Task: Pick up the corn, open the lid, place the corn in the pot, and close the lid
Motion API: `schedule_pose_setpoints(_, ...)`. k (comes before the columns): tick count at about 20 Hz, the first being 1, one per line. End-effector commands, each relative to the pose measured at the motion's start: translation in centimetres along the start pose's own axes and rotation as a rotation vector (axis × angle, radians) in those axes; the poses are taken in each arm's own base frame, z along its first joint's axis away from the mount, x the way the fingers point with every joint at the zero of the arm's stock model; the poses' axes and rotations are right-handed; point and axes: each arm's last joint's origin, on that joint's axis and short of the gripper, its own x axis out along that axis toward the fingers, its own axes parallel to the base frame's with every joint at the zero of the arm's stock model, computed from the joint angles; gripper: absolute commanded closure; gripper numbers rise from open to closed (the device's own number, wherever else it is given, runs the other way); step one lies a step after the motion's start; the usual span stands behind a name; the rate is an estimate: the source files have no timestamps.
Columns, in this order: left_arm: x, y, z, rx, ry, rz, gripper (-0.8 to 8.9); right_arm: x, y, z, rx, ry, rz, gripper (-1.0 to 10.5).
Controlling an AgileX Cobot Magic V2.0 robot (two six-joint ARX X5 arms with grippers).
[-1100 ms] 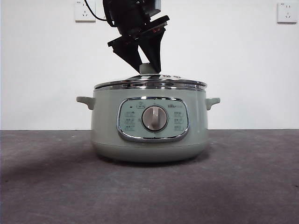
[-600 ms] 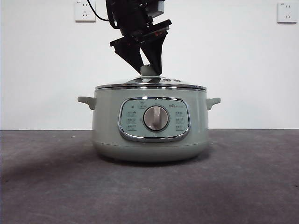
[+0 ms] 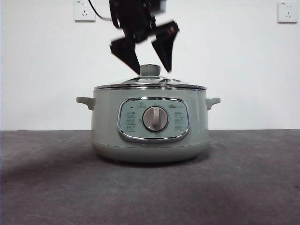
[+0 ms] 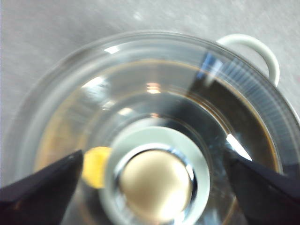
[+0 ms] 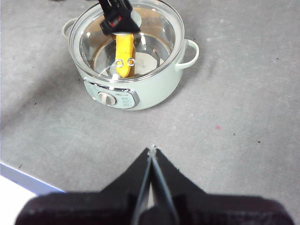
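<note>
White wall [image 3: 243,70] with two sockets [image 3: 84,10] backs a dark grey table [image 3: 243,178]. At the table's centre stands the pot [image 3: 150,140], its control panel and dial [image 3: 155,118] facing the front camera and a small handle [image 3: 86,101] on each side. Seated level on the pot's rim is the lid [image 3: 150,84], its steel edge meeting the pot all round and its knob [image 3: 150,70] upright at the centre. Directly above the knob hangs the left gripper [image 3: 149,58], jaws spread apart, one tip on each side of the knob and neither touching it; the left wrist view shows the knob [image 4: 157,180] between the two separated jaws. Inside the pot, visible through the glass, lies the corn [image 5: 124,55] on the pot floor. Well clear of the pot, over bare table, the right gripper [image 5: 151,151] waits with its jaws pressed together and nothing between them.
</note>
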Motion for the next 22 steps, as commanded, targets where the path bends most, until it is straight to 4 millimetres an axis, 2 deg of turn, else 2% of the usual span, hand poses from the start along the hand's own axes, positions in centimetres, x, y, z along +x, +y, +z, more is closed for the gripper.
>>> schedule_pose_setpoints(1,-6.0,0.0,0.5,-0.004,-0.124,0.06,3.04,0.2,0.0,-0.3,-0.013,0.027,-0.008,9.5)
schedule_pose_setpoints(4,-12.4,-0.3,-0.3,-0.02,-0.203,0.097,3.3,0.2,0.0,-0.3,-0.012,0.026,-0.008,9.5)
schedule_pose_setpoints(5,-14.5,-0.4,-0.9,-0.023,-0.217,0.098,4.17,0.2,0.0,-0.3,-0.012,0.025,-0.011,9.5)
schedule_pose_setpoints(7,-18.8,-0.9,-2.7,-0.017,-0.225,0.084,7.7,0.2,0.0,-0.3,-0.012,0.025,-0.013,9.5)
schedule_pose_setpoints(8,-20.8,-1.1,-3.6,-0.016,-0.234,0.079,8.14,0.2,0.0,-0.3,-0.012,0.025,-0.012,9.5)
schedule_pose_setpoints(11,-26.3,-1.7,-6.3,-0.06,-0.31,0.084,8.14,0.2,0.0,-0.3,-0.012,0.025,-0.012,9.5)
schedule_pose_setpoints(13,-29.2,-1.9,-7.5,-0.072,-0.397,0.092,8.14,0.2,0.0,-0.3,-0.012,0.025,-0.012,9.5)
schedule_pose_setpoints(17,-32.3,-2.3,-9.3,-0.072,-0.481,0.102,8.14,0.3,0.0,-0.3,-0.013,0.026,-0.013,9.5)
schedule_pose_setpoints(18,-32.6,-2.3,-9.5,-0.071,-0.488,0.102,8.14,0.3,0.0,-0.3,-0.013,0.026,-0.013,9.5)
schedule_pose_setpoints(20,-32.8,-2.2,-10.0,0.036,-0.454,0.163,8.14,0.3,0.0,-0.3,-0.013,0.026,-0.013,9.5)
schedule_pose_setpoints(22,-32.2,-1.5,-10.2,0.009,-0.416,0.213,8.14,0.3,0.0,-0.3,-0.013,0.026,-0.013,9.5)
